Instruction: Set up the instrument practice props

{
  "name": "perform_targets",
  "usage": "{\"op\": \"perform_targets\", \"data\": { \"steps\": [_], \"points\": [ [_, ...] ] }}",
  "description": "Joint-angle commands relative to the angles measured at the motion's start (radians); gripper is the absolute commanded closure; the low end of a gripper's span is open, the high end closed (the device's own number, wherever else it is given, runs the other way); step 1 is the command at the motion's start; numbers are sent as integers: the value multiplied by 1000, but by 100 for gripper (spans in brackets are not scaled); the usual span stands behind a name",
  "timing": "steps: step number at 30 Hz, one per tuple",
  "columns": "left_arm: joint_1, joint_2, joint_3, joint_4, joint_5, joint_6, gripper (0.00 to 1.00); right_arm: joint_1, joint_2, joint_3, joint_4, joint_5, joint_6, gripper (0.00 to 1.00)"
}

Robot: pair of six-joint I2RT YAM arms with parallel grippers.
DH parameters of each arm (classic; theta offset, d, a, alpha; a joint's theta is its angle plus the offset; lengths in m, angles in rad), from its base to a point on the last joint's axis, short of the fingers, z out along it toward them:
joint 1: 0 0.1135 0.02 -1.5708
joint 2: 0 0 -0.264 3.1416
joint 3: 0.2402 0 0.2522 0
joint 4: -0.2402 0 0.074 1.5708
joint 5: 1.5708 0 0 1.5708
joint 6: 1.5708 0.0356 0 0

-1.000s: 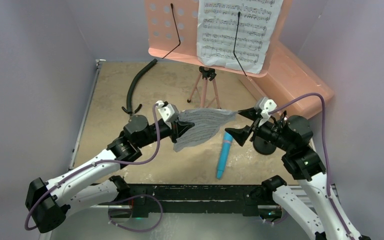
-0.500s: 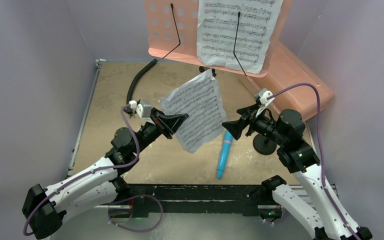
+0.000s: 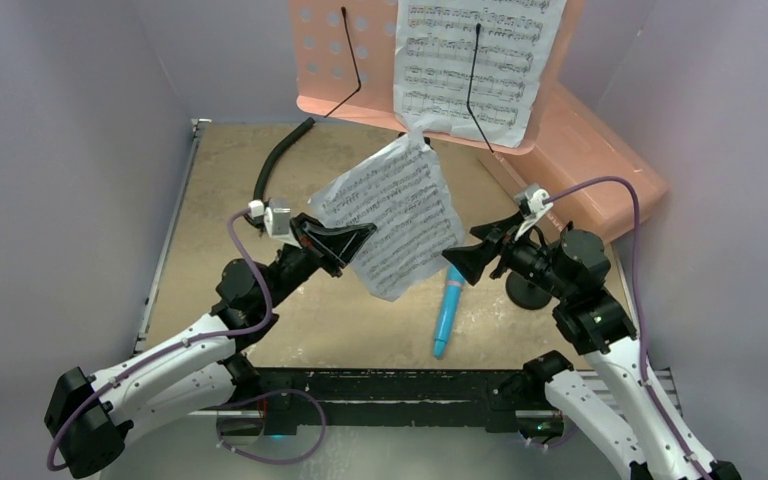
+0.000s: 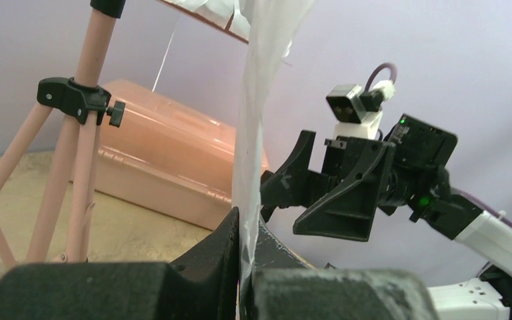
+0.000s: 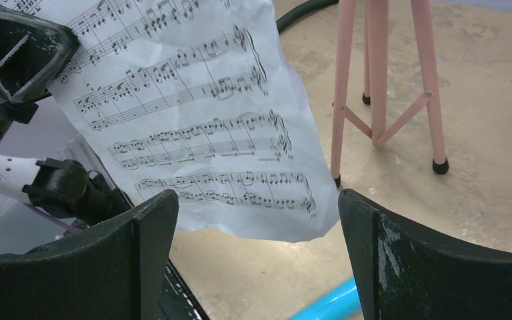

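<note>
My left gripper (image 3: 357, 238) is shut on a white sheet-music page (image 3: 390, 215) and holds it upright in the air over the table's middle; the page shows edge-on in the left wrist view (image 4: 257, 113) and face-on in the right wrist view (image 5: 193, 113). My right gripper (image 3: 465, 262) is open and empty just right of the page. The pink music stand (image 3: 345, 60) at the back holds the other page (image 3: 472, 62); its tripod legs (image 5: 373, 80) stand behind. The blue microphone (image 3: 447, 310) lies on the table. The black mic stand base (image 3: 525, 292) is partly hidden by my right arm.
A curved black hose (image 3: 275, 170) lies at the back left. A large pink box (image 3: 590, 160) sits along the right wall, seen also in the left wrist view (image 4: 167, 167). Purple walls enclose the tan tabletop (image 3: 220, 200).
A second ago only the left gripper held the page, nearly flat. The right gripper stayed open; the left gripper turned the page upright and lifted it slightly toward the stand.
</note>
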State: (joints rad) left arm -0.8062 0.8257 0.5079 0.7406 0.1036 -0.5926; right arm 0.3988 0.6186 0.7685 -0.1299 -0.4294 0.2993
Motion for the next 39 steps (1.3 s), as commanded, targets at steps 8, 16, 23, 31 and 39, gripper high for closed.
{"op": "perform_targets", "data": {
  "steps": [8, 16, 23, 31, 39],
  "points": [
    [4, -59, -63, 199, -18, -91, 100, 0, -9, -98, 240, -78, 203, 11],
    [3, -63, -83, 306, -11, -136, 100, 0, 33, -108, 344, -95, 285, 16],
    [3, -88, -109, 384, -39, -164, 100, 0, 48, -113, 367, -89, 333, 13],
    [3, -99, -113, 401, -43, -184, 100, 0, 43, -141, 441, -103, 387, 11],
    [3, -37, -122, 452, -30, -200, 100, 0, 68, -152, 666, -224, 461, 22]
  ]
}}
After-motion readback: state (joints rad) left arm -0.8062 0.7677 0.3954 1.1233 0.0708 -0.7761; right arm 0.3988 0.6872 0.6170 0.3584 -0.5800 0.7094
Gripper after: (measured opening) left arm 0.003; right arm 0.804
